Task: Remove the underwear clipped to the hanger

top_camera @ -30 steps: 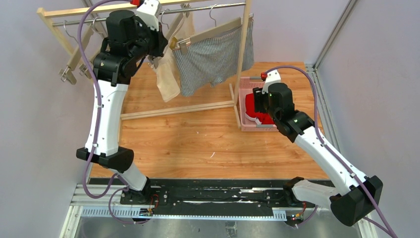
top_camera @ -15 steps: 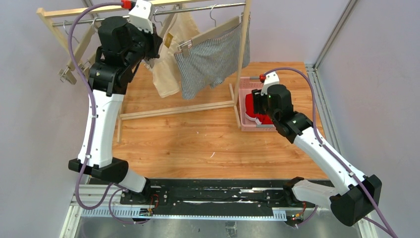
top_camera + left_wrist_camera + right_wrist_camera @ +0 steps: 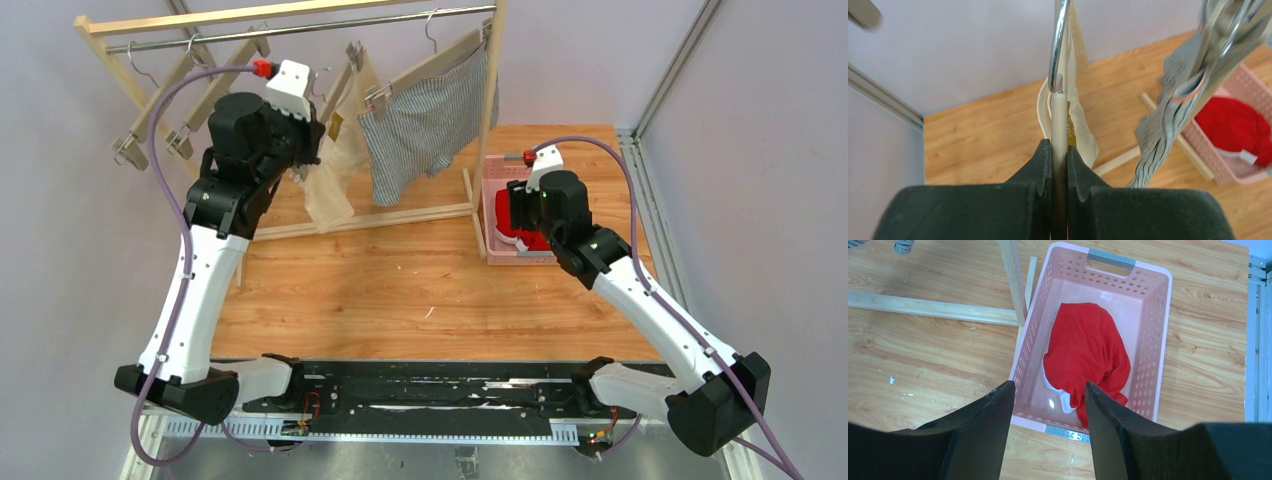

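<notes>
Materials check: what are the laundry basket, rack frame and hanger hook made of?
Basket: looks like pink moulded plastic with a smooth, slight sheen; the walls are perforated in a regular grid. Rack frame: pale, bare-looking wood in squared bars. Hanger hook: shiny metal wire with bright reflections, probably plated steel.

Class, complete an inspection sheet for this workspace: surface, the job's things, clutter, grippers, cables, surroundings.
Surface: wooden table, with a few small white marks.
Job's things: cream boxers and striped boxers hang from hangers; red boxers lie in the pink basket.
Clutter: empty hangers on the rail.
Grippers: left gripper shut on the wooden hanger; right gripper open above the basket.
Cables: purple cables loop from both wrists.
Surroundings: grey walls, wooden rack.
</notes>
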Tool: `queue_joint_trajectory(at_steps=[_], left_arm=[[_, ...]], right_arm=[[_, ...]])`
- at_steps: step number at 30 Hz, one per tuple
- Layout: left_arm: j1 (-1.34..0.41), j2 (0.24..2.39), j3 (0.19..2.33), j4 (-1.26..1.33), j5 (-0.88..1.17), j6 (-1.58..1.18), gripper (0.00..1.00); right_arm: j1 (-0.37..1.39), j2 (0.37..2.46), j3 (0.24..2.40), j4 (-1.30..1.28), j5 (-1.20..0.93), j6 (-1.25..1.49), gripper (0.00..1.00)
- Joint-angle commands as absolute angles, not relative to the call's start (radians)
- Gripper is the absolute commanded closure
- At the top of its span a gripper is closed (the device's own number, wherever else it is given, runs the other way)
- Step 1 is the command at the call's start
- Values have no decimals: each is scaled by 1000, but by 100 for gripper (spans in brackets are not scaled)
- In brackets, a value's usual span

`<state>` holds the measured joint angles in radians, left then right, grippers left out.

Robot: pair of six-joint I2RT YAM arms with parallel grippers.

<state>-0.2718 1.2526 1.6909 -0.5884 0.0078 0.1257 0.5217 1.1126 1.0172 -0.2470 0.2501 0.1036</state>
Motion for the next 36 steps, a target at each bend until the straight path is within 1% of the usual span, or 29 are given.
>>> queue_joint_trajectory(at_steps=[1, 5, 8, 11, 16, 22, 27, 30, 36], left_arm=[[-276, 1165, 1553, -485, -17, 154, 100], [-276, 1119, 1450, -541, 9, 146, 100], [-276, 1077, 1371, -611, 61, 148, 100], [-276, 1029, 1308, -664, 150, 154, 100], [-278, 940, 1222, -788, 310, 168, 100], [-277, 812, 1134, -840, 555, 191, 100], [-283, 803, 1135, -857, 775, 208, 100], [-300, 798, 1116, -858, 820, 224, 100], [-315, 834, 1098, -860, 865, 276, 100]], right_arm=[[540, 1097, 1000, -222, 234, 105, 44], [540, 1104, 999, -231, 226, 107, 42], [539, 1115, 1001, -231, 206, 108, 36], [539, 1144, 1017, -239, 151, 107, 29], [538, 1193, 1056, -253, 37, 103, 24], [517, 1153, 1046, -198, -170, 109, 22], [478, 1103, 1076, -141, -386, 135, 22], [474, 1058, 1096, -124, -470, 147, 21], [474, 1003, 1119, -85, -552, 201, 21]])
